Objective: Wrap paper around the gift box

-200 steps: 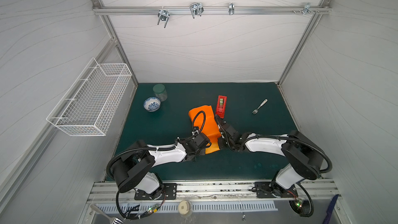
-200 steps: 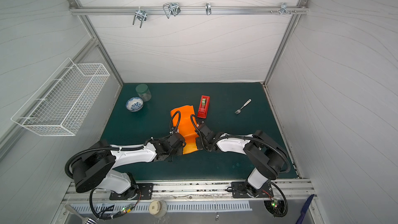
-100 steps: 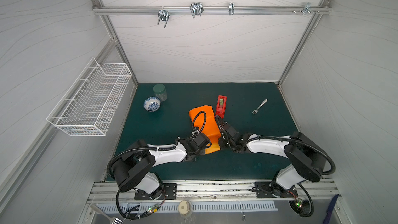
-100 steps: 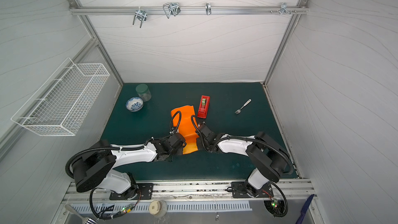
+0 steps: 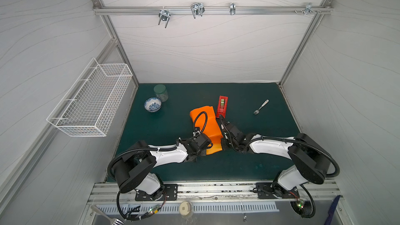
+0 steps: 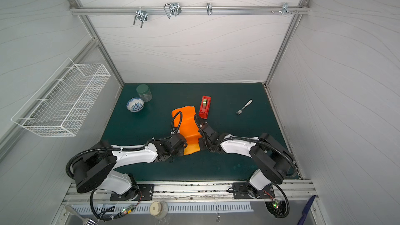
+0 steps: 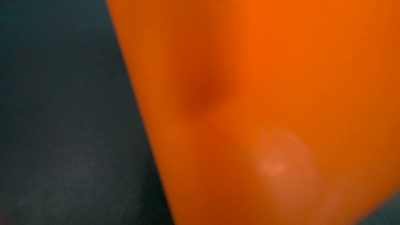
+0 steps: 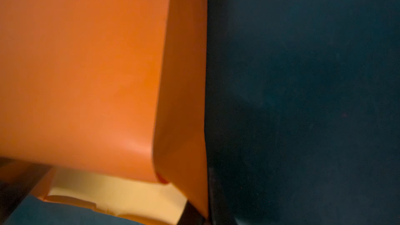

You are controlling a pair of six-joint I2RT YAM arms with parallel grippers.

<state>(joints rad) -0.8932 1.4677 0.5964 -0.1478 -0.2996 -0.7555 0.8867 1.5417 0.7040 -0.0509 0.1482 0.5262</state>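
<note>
1. The left gripper [image 5: 209, 146] and the right gripper [image 5: 223, 144] are set low over the mat [image 5: 164, 126], a dark green, finely grained sheet. The right gripper's jaws are set wide open, and the left's cannot be seen. They are masked by the black wrist housings in both top views, so whether any paper is pinched cannot be told.
2. Between the two grippers the near end of the paper [image 5: 211, 126] is found. It is a thin, glossy, bright orange sheet, and its nearest flap lies flat and is seen in a paler yellow-orange.
3. Just beyond the grippers the paper is raised into a flat-topped, sharp-edged block shape, with a step down to the near flap. The gift box is hidden beneath it.
4. In the right wrist view the paper [image 8: 86, 61] is shown as a smooth face folded over a crisp edge into a side wall that meets the mat. A pale yellow, smooth surface is glimpsed under its edge, and whether that is the box cannot be told.
5. In the left wrist view the paper [image 7: 259, 61] is reduced to an orange blur with one soft dent.
6. Farther from the grippers the sheet's far end is gently curved and is crossed by a black ribbed cable loop [image 5: 200, 121].
7. Beyond the right gripper, just beside the paper's far corner, a narrow red plastic tape dispenser [image 5: 222, 107] is laid.
8. Well apart, beyond and to the right of the right gripper, a metal fork [image 5: 260, 107] is seen.
9. Well beyond the left gripper, a round blue-and-white bowl [image 5: 152, 104] is set just beside a clear jar [image 5: 161, 93] with a dark green lid.
</note>
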